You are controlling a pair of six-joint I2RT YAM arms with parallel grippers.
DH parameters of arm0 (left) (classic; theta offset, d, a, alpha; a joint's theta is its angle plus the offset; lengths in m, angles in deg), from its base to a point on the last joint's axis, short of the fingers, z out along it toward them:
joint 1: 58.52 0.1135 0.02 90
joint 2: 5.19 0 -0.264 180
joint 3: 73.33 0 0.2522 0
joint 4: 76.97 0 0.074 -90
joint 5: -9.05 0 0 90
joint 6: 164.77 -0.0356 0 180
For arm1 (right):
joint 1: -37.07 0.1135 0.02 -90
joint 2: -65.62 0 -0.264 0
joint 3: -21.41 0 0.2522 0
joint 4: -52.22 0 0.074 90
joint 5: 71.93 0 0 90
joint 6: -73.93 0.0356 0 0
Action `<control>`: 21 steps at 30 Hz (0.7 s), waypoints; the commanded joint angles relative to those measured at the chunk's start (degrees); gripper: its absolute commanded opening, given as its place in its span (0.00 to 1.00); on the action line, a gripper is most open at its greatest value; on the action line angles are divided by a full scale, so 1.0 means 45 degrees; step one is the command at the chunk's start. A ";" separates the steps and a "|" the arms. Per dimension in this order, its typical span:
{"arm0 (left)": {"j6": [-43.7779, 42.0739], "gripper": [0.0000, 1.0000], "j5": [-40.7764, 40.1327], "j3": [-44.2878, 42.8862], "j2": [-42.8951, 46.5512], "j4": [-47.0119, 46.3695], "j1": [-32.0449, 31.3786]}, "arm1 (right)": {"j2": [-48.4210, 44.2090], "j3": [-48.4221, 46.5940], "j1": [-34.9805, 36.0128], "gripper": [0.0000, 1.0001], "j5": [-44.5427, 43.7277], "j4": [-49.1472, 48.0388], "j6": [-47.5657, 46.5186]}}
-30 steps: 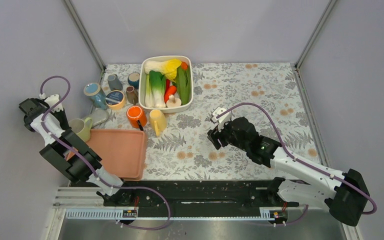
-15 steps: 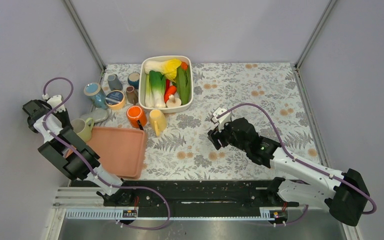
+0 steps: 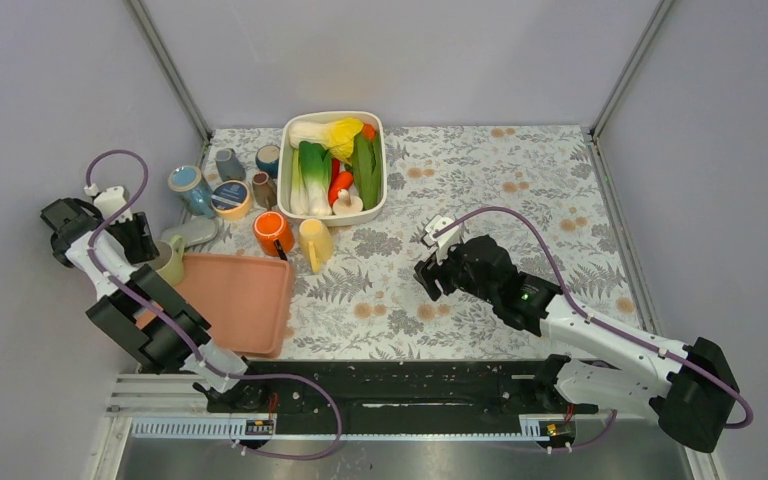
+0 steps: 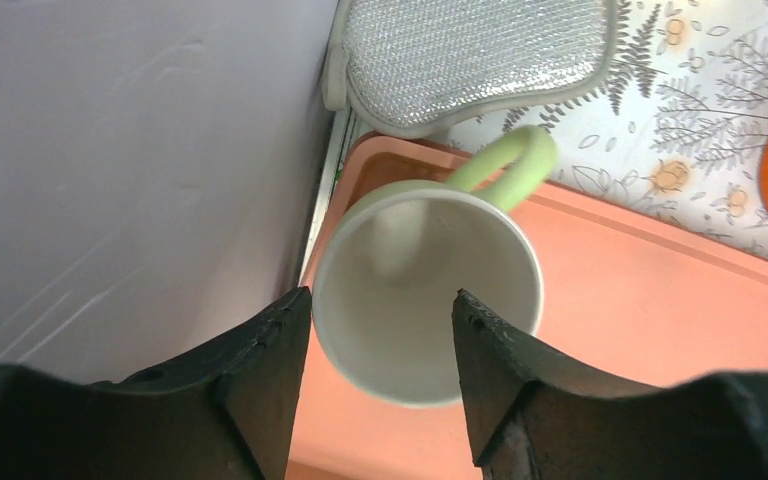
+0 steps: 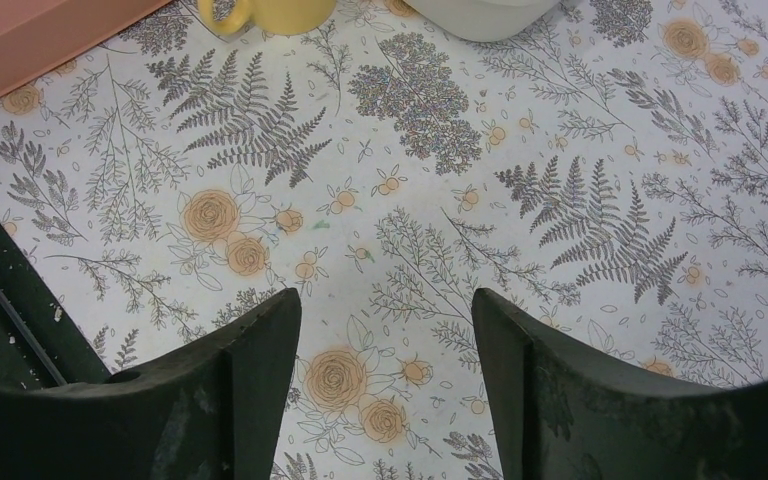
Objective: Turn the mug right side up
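The pale green mug [image 4: 430, 290] stands mouth up on the far left corner of the salmon tray [image 4: 660, 300], its handle pointing away toward the mesh pad. My left gripper [image 4: 380, 294] hovers just above it, open, one finger on each side of the rim and neither touching it. In the top view the left gripper [image 3: 145, 240] covers part of the mug [image 3: 170, 264], close to the left wall. The right gripper [image 3: 428, 272] hangs open over the flowered tablecloth mid-table, and in its wrist view the right gripper [image 5: 385, 295] holds nothing.
A silver mesh pad [image 4: 470, 55] lies just beyond the tray. An orange mug [image 3: 272, 232] and a yellow mug [image 3: 315, 243] stand by the tray's far right corner. Behind them are several small cups [image 3: 192, 188], a tape roll [image 3: 230, 198] and a white basin [image 3: 333, 116] of vegetables.
The left gripper's jaws have spread apart above the green mug, which still stands free on the tray corner. The right arm has stayed still.
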 commanded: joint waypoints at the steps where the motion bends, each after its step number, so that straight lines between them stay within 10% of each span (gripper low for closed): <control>1: -0.0271 0.58 0.0825 -0.0809 0.1370 0.0944 -0.0273 | 0.0123 -0.0138 -0.0063 0.73 -0.0055 -0.0669 0.0279; 11: 0.0520 0.67 0.0400 -0.1095 0.3714 0.2919 -0.4304 | 0.0857 -0.0469 -0.0237 0.75 -0.1473 -0.0653 0.1317; 21: 0.3732 0.69 -0.1688 0.1400 0.4318 0.2138 -1.3616 | 0.0594 0.0354 -0.0286 0.76 -0.2248 -0.1526 0.2245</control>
